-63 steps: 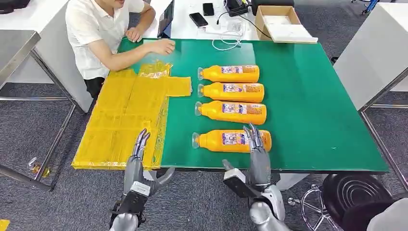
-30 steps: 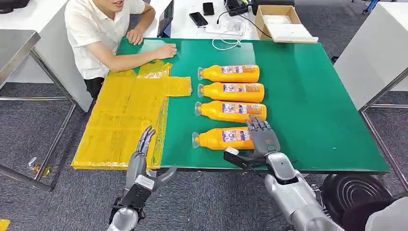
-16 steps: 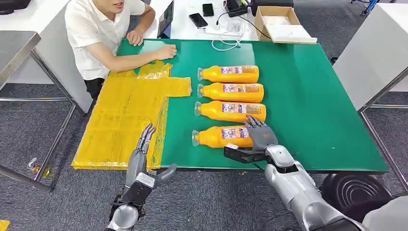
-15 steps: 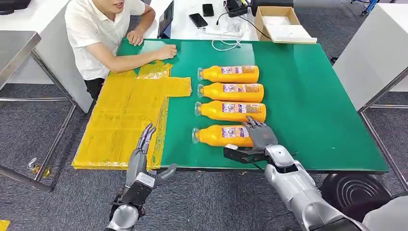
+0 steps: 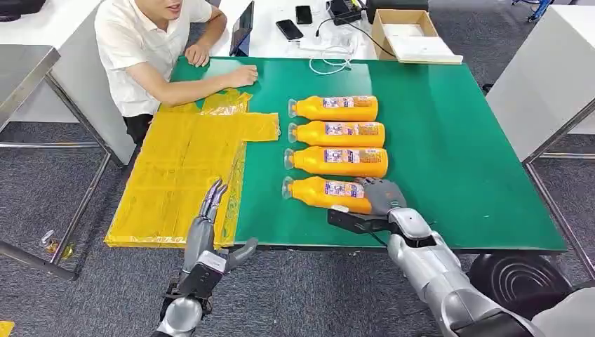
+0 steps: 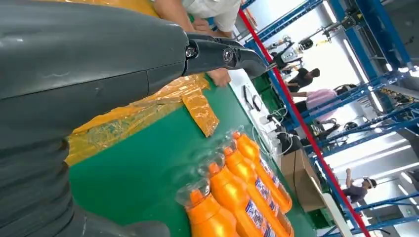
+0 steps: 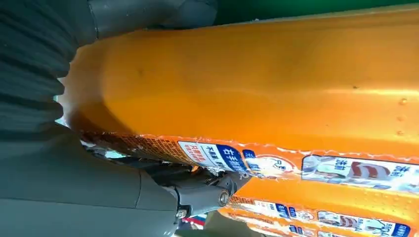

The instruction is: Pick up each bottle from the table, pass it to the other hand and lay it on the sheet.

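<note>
Head view, left to right. Person [image 5: 151, 49] seated at the far left corner of the table, one hand resting on the green mat [image 5: 456, 154]. Yellow sheet [image 5: 182, 168] covers the left part of the table, draped over the near edge; no bottle lies on it.

Left hand [image 5: 207, 228] hovers at the near edge over the sheet, fingers extended and apart, thumb out, holding nothing.

Four orange bottles lie in a column on the mat, caps toward the sheet: farthest bottle [image 5: 335, 107], second bottle [image 5: 339, 133], third bottle [image 5: 338, 161], nearest bottle [image 5: 326, 192]. The nearest one sits skewed against the others.

Right hand [image 5: 382, 199] wraps the base end of the nearest bottle; right wrist view shows thumb and fingers on opposite sides of the orange body.

Progress, judged: zero of four laid down. First pick is under way; handover, placement and three more bottles remain.

Unclear: whether the nearest bottle is off the mat. Its base is hidden by the hand. Label text is too small to read.
</note>
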